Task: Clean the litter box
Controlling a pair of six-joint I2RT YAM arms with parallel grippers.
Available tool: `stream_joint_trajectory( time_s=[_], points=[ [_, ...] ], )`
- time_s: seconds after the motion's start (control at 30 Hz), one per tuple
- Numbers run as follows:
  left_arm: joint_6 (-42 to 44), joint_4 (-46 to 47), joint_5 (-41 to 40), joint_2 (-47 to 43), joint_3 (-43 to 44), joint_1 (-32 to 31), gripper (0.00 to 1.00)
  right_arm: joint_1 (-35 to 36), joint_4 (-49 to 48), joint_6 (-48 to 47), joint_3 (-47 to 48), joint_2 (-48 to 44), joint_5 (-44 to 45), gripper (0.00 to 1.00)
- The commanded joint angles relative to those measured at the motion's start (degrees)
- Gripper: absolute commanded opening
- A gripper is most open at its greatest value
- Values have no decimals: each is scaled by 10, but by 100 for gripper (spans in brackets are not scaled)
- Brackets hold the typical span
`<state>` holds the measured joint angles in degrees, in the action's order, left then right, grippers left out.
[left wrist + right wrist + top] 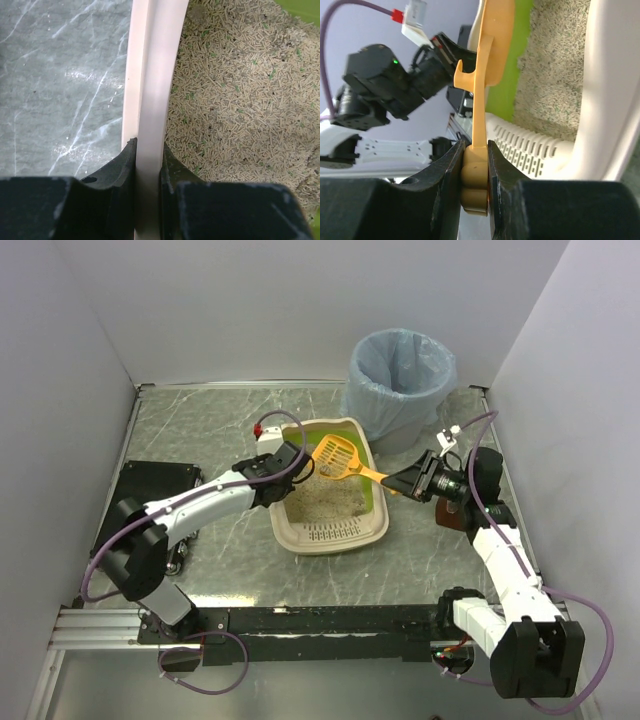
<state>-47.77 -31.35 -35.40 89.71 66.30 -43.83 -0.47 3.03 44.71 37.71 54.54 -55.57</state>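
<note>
1. Hazard, near: the litter box (330, 538) sat mid-bench, steadied only at its left rim (150, 100). A hard dig with the scoop (338, 457) would probably slide or tip it, spilling litter (325, 502) onto the bench (200, 420).
2. Hazard, far: the bin (395, 410) stood just beyond the box's far right corner. A tilted scoop could shed pellets over that gap.
3. Left jaws, on the left arm (200, 502): nearly closed, pinching the cream rim, one finger outside it and one inside above the litter.
4. Right jaws, on the right arm (500, 545): pressed tight on the end of the orange scoop's handle. The slotted blade hung over the box's far end. Whether it carried any load could not be told.
</note>
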Motion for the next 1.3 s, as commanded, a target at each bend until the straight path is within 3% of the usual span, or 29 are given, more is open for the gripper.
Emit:
stream_joint_trajectory(
  time_s=[0.0, 0.3, 0.53, 0.93, 1.03, 1.07, 1.1, 1.17, 1.27],
  points=[
    [-72, 117, -9, -5, 89, 2, 1, -13, -5, 36, 30, -7, -10, 0],
    [-85, 121, 2, 6, 86, 3, 1, -23, 22, 39, 92, -16, 33, 0],
    [-80, 127, -1, -13, 72, 2, 1, -44, -27, 83, 131, 6, 32, 0],
    [-80, 124, 16, -6, 74, 2, 1, -171, -137, 204, 270, 128, 8, 0],
    [-79, 123, 21, -5, 74, 2, 1, -176, -62, 166, 341, 171, 38, 0],
    [-79, 121, 21, -5, 74, 2, 1, -176, -29, 100, 368, 192, 77, 0],
    [-76, 121, 20, -6, 74, 3, 1, -173, 88, 61, 427, 202, 109, 0],
    [-74, 122, 19, -8, 70, 2, 1, -167, 151, -37, 471, 229, 187, 0],
    [-67, 138, 22, -16, 55, 3, 1, -151, 215, -125, 521, 253, 225, 0]
  ],
)
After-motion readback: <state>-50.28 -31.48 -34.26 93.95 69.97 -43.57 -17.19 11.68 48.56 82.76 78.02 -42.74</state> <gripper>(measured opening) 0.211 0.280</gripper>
